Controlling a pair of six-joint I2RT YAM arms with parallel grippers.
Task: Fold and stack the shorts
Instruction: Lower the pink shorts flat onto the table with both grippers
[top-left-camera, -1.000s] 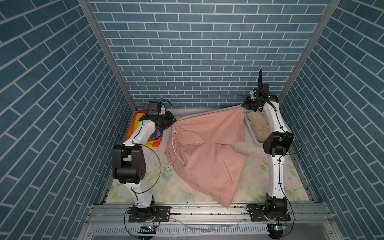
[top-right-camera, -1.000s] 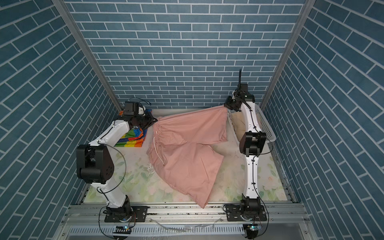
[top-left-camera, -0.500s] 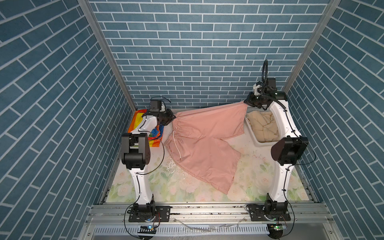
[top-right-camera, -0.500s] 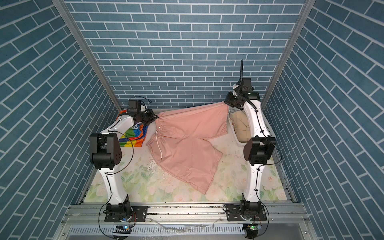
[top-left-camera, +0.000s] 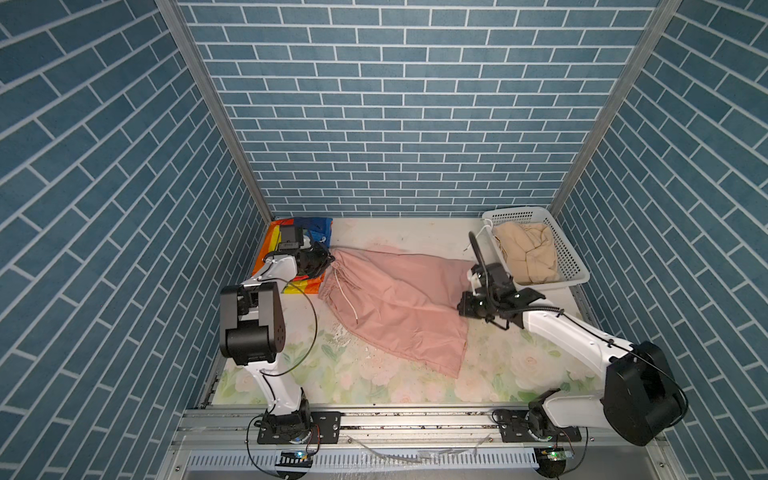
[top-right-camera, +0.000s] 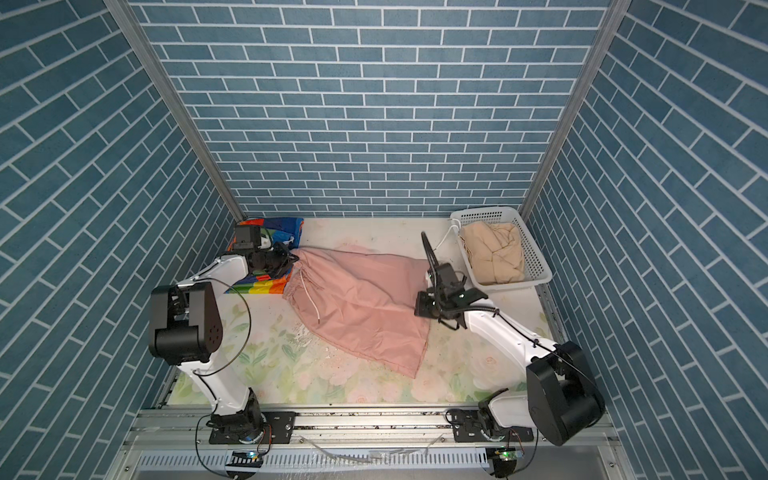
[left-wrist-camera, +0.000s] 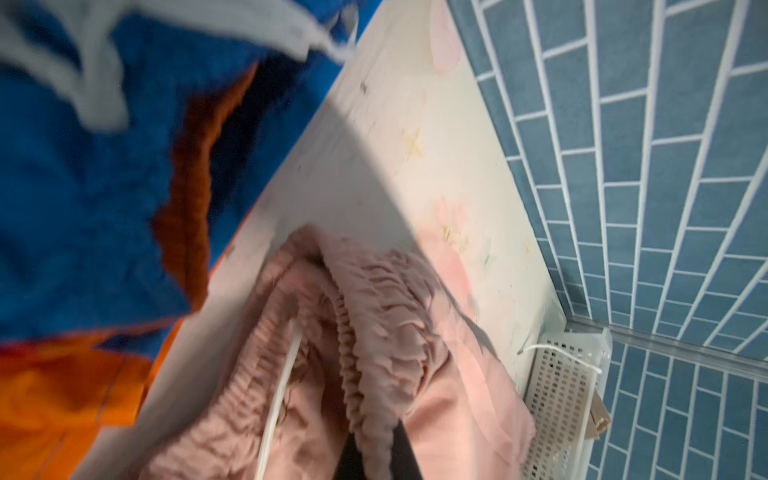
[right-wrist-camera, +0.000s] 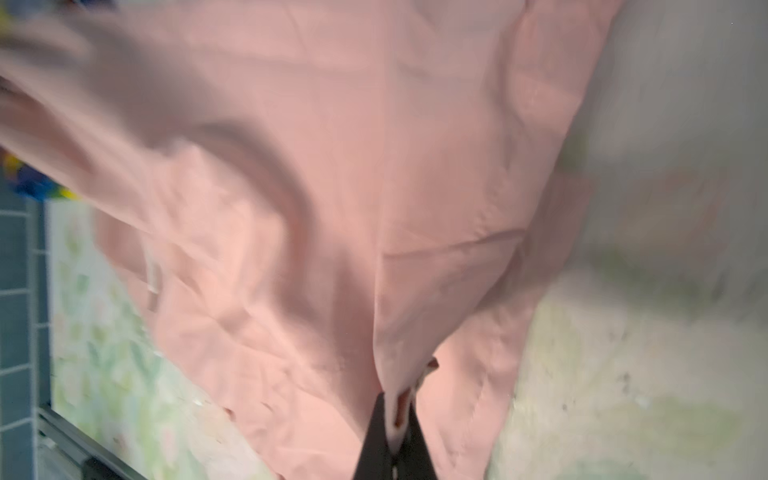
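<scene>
Pink shorts (top-left-camera: 395, 303) lay spread across the middle of the table (top-left-camera: 374, 376), with the gathered waist toward the left and the two legs running rightward and toward the near edge. A white cord (top-left-camera: 347, 297) trailed from the waist over the cloth. The left gripper (top-left-camera: 328, 259) sat at the far corner of that waist. In the left wrist view its dark fingers (left-wrist-camera: 401, 449) were pressed together on the ruched waistband, with the elastic pinched between them. The right gripper (top-left-camera: 462, 308) was at the end of the farther leg. The right wrist view, though blurred, showed it (right-wrist-camera: 392, 411) closed on a fold of the pink fabric near the hem, and the cloth fanned out from that pinch. Just beside the waist, in the far left corner, were the rainbow-striped shorts (top-left-camera: 307, 286). They lay flat under the left arm's wrist, with orange, yellow and blue bands showing in both top views. The beige shorts (top-left-camera: 525, 253) were bunched inside a white perforated basket (top-left-camera: 515, 212) in the far right corner, well apart from the rainbow pair and close behind the right gripper. A pale floral covering lay over the table, and blue brick walls (top-left-camera: 395, 124) enclosed it on three sides.
</scene>
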